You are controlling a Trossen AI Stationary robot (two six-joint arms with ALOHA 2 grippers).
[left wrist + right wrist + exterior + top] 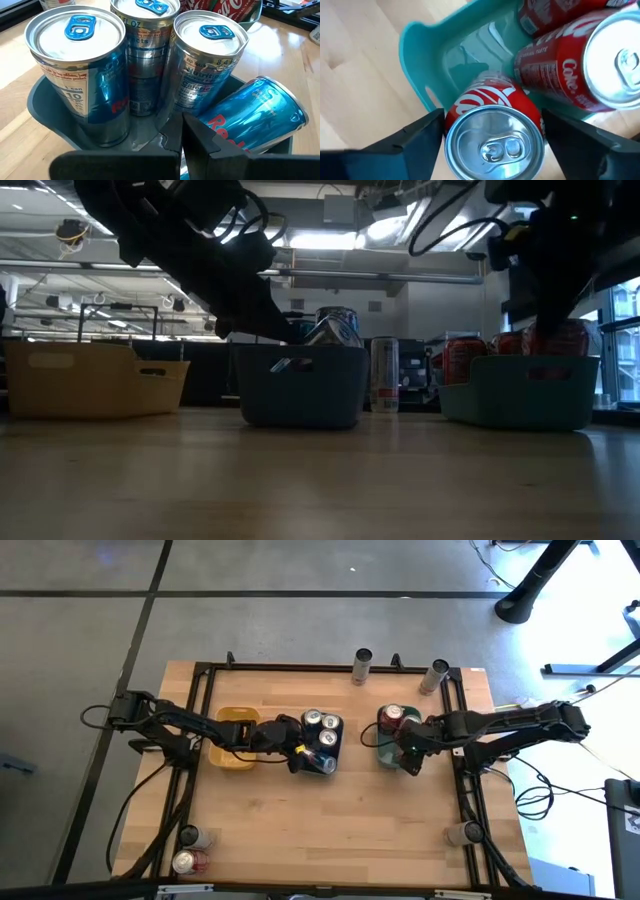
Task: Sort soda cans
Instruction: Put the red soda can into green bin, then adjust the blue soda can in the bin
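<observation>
A grey-blue tray point(322, 743) at the table's middle holds three upright silver-blue soda cans point(80, 65) and one tilted can point(255, 117), which leans on the tray's wall. My left gripper point(181, 137) point(297, 752) is shut and at the height of this tray's rim, beside the tilted can. A teal tray point(392, 752) to the right holds red soda cans point(570, 70). My right gripper point(492, 132) point(411, 748) is over it, opening around another red can point(492, 125). A yellow tray point(236, 737) sits to the left. My left gripper's finger point(205, 145) lies close to the tilted can's side point(225, 130); I cannot tell whether they touch. My right gripper has the red can's side wall near its top rim point(451, 131) between its two fingers. They come from above, pointing down along the can. The can stands roughly upright with its lower end inside the teal tray.
Two cans stand at the far edge point(362, 665) point(434, 677). Two more sit at the near left corner point(186, 861) point(190, 837), and one at the near right point(461, 833). A black frame point(200, 700) borders the table. Bare wood lies near the trays.
</observation>
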